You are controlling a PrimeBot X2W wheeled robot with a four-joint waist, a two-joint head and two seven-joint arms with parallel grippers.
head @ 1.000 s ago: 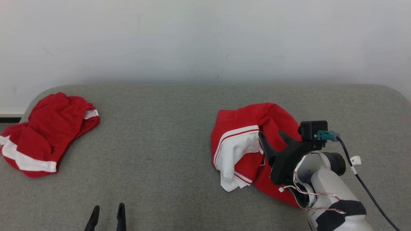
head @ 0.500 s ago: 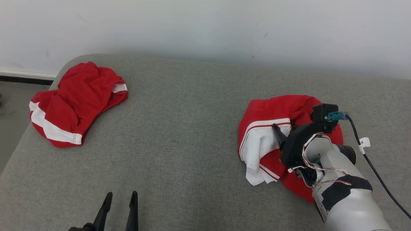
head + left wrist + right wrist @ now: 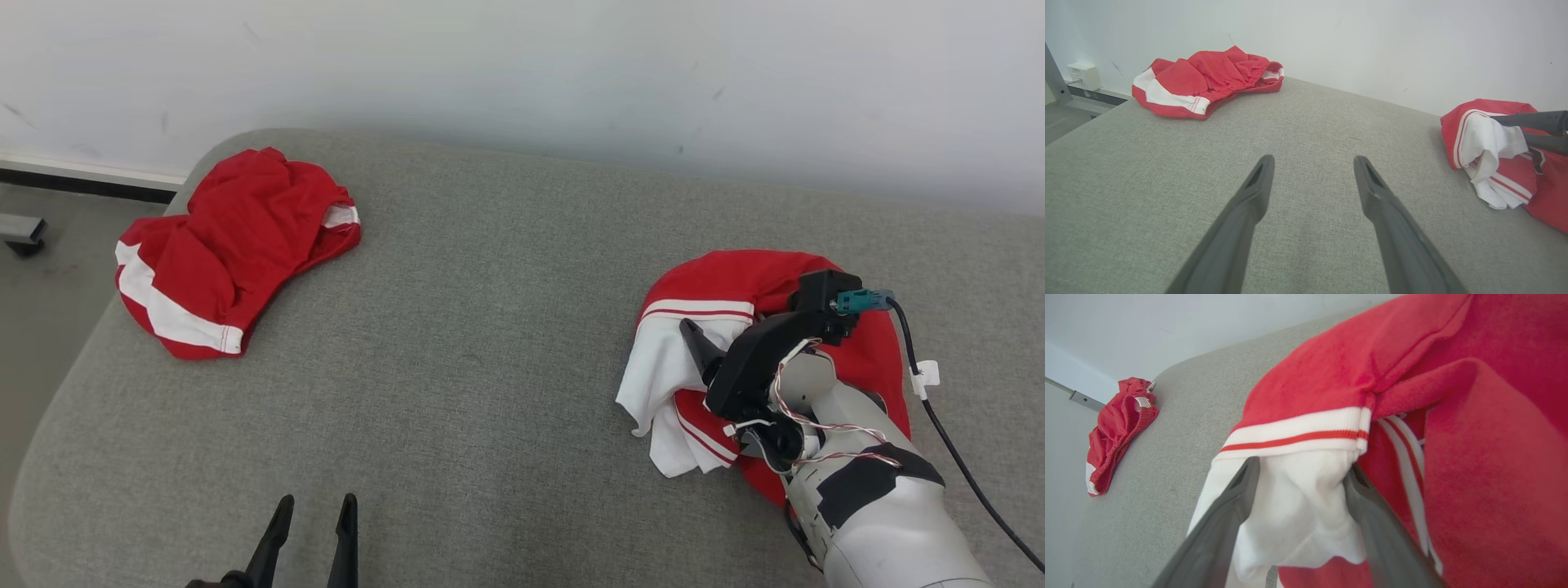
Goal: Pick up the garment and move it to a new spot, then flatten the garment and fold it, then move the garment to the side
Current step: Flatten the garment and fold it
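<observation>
Spread wide at the right gripper (image 3: 1298,475), straddling a white fold of the garment (image 3: 751,273) on the right of the table (image 3: 490,327), not yet pinched; spread and idle at the left gripper (image 3: 317,501), near left. By the look, nothing done: lifting, moving, flattening, folding and setting aside all left. Ample bare room mid-table; mind the shorts (image 3: 237,237) at the far-left corner, close to the edge.

Red and white on grey.
The garment (image 3: 759,282) is red with a white part and red-striped white ribbing; the shorts (image 3: 237,237) are red with a white band; the surface (image 3: 490,327) is grey.
</observation>
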